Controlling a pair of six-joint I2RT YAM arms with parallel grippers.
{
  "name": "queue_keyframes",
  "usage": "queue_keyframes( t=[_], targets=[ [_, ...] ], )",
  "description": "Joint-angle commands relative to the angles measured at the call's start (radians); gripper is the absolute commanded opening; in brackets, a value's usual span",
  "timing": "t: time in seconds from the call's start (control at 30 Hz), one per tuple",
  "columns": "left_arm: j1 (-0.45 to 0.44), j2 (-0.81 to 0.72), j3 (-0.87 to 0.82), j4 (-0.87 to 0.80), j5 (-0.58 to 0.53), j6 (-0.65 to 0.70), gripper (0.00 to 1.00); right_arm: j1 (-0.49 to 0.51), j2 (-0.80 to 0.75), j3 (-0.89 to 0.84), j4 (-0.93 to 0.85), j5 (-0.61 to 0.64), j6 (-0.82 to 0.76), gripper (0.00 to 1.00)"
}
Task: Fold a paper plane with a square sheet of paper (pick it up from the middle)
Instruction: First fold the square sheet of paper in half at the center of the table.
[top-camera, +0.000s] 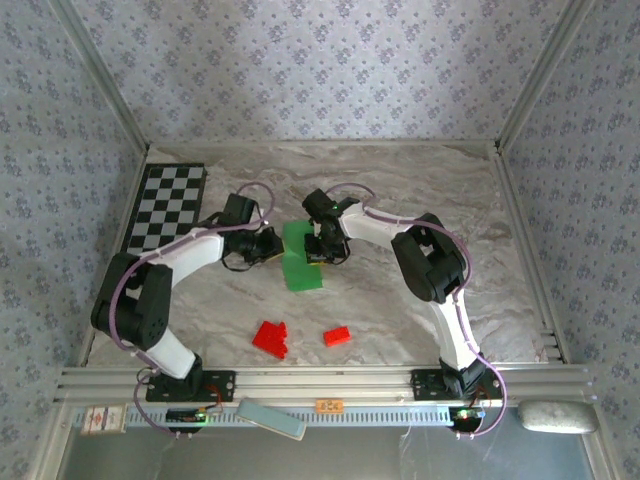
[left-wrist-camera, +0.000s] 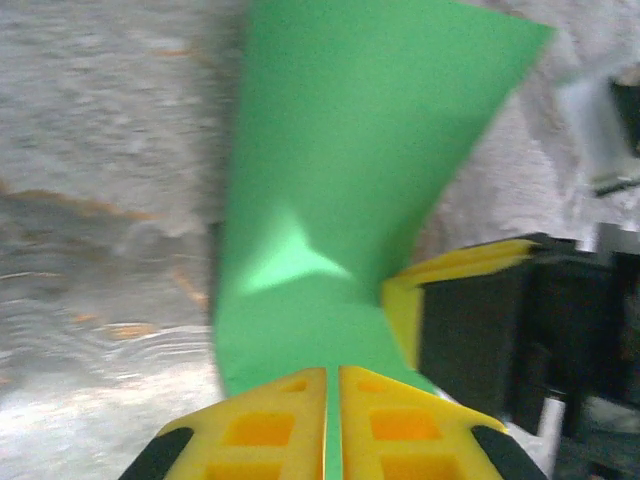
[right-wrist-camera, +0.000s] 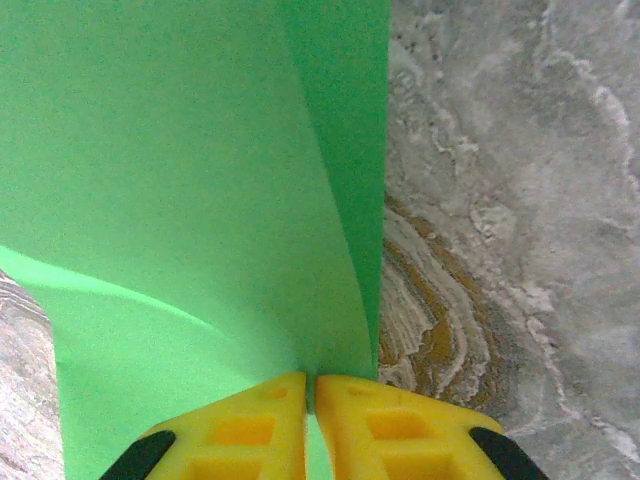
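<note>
Paper (top-camera: 300, 262) bowed between the grippers, left gripper (left-wrist-camera: 332, 375) clamped on its left edge, right gripper (right-wrist-camera: 311, 382) clamped on its right edge

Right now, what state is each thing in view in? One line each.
square sheet of paper: curled and doubled over, not flat, pinched from both sides, not yet a dart.
left gripper: jaws shut on the sheet.
right gripper: jaws shut on the sheet.
red blocks: lying loose, away from both grippers.
checkered board: lying flat, far left corner, bare.
</note>
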Motion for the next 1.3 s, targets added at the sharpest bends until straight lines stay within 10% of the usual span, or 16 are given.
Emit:
queue_keyframes(
  t=[0.0,0.73,1.27],
  targets=[
    [-0.037,0.037,0.024,0.050,0.046,-0.019,0.11,-0.018,0.137,-0.084,-0.173,0.234,-0.011,0.16],
    [0.131,0.282,0.130,-0.077,-0.088,0.167,0.09,-0.015,0.145,-0.107,-0.199,0.295,-0.026,0.16],
    [0.046,0.222,0.117,0.127,0.119,0.074,0.10,-0.014,0.151,-0.125,-0.176,0.268,-0.024,0.16]
  ],
)
